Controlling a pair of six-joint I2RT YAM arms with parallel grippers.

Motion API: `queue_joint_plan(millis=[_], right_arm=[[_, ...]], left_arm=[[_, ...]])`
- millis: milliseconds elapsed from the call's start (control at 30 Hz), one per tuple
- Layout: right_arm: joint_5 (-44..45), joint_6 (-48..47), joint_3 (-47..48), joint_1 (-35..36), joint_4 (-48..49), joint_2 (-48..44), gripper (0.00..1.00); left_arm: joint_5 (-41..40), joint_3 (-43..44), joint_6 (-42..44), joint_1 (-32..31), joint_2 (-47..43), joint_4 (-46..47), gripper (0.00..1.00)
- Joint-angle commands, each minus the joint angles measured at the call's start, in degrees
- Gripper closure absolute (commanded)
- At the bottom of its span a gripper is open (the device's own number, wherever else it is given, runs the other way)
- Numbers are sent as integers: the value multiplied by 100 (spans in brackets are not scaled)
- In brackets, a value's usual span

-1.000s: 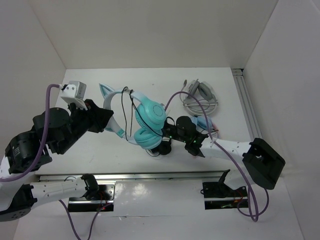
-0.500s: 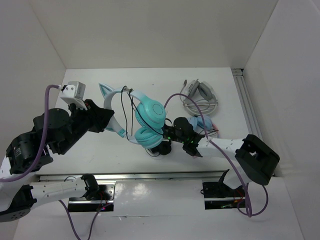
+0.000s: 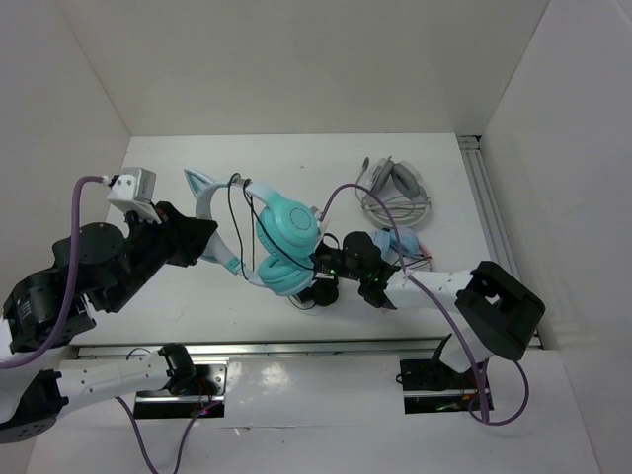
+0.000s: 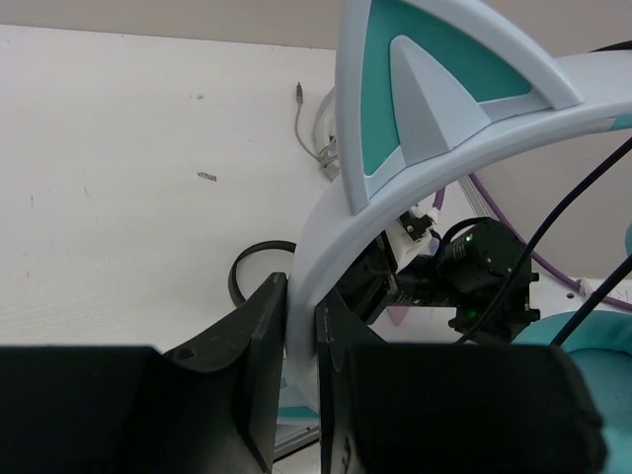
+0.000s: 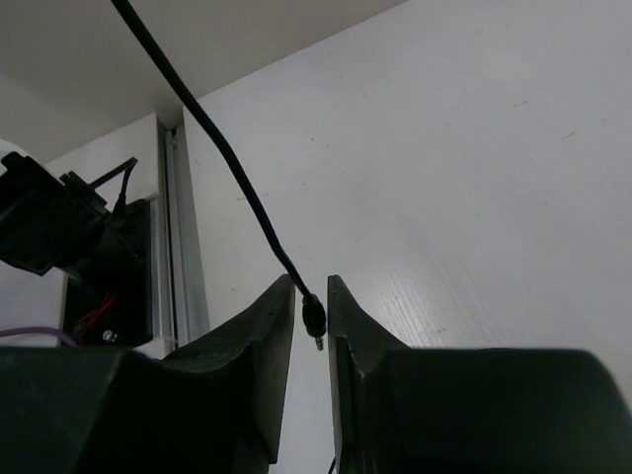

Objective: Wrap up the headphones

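Left claw [image 4: 301, 331] clamped on the headband [image 4: 331, 227], right claw [image 5: 312, 296] closing on the cable [image 5: 227, 163] end: wind it on taut.

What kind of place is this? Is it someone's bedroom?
Probably a robot lab booth: plain white walls box in a white table, and the left gripper holds the teal headphones while the right gripper closes on their cable.

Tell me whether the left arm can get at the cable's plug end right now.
Probably not: the left gripper is shut on the headphones' headband, and the cable's plug end is between the right gripper's closing fingers.
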Motion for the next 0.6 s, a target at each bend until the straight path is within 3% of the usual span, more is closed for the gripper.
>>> queue_joint_plan(millis=[0, 200, 367, 567], right_arm=[[-173, 127, 207, -34, 532, 177, 74], [-226, 179, 207, 19, 584, 301, 72], [-173, 179, 207, 71, 699, 354, 86], [-173, 179, 259, 71, 699, 354, 83]], left_arm=[[-82, 60, -318, -7, -98, 788, 100], [-135, 165, -266, -7, -98, 788, 100], [-135, 113, -266, -7, -151, 788, 100], [-135, -10, -318, -7, -203, 788, 100]])
